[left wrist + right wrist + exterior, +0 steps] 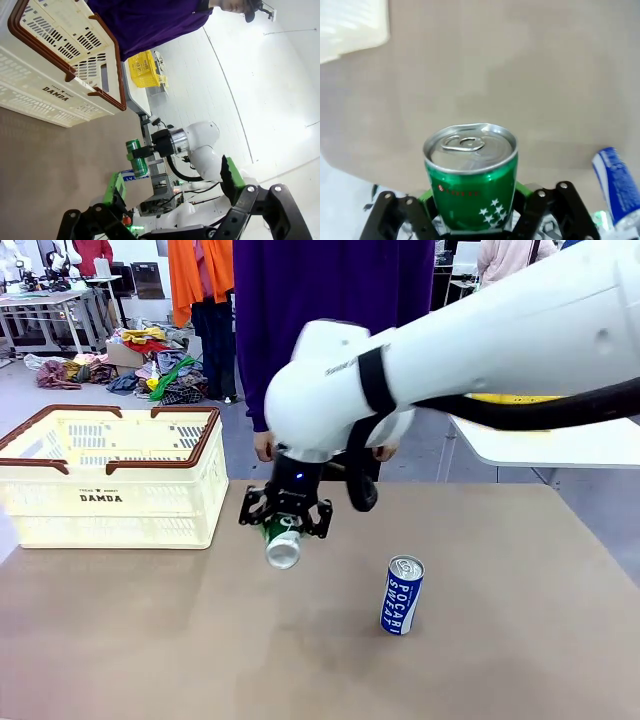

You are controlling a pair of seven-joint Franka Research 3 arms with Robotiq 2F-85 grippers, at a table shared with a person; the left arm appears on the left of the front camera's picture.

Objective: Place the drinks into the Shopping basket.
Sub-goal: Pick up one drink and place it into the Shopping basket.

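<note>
The right claw (290, 523) is clamped on the green can (283, 545), held tilted above the desk (150, 640) with bare surface beneath. The blue can (402, 595) stands upright to its right, well apart from every desk edge. The Shopping basket (110, 495) sits at the far left, top unobstructed; the left claw (172, 182) is spread wide, gripping nothing.

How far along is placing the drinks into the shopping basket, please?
Done: neither can is in the shopping basket yet. In hand: the right jaws are shut on the green can, above the table. Left: basket it, then the upright Pocari Sweat can.
</note>
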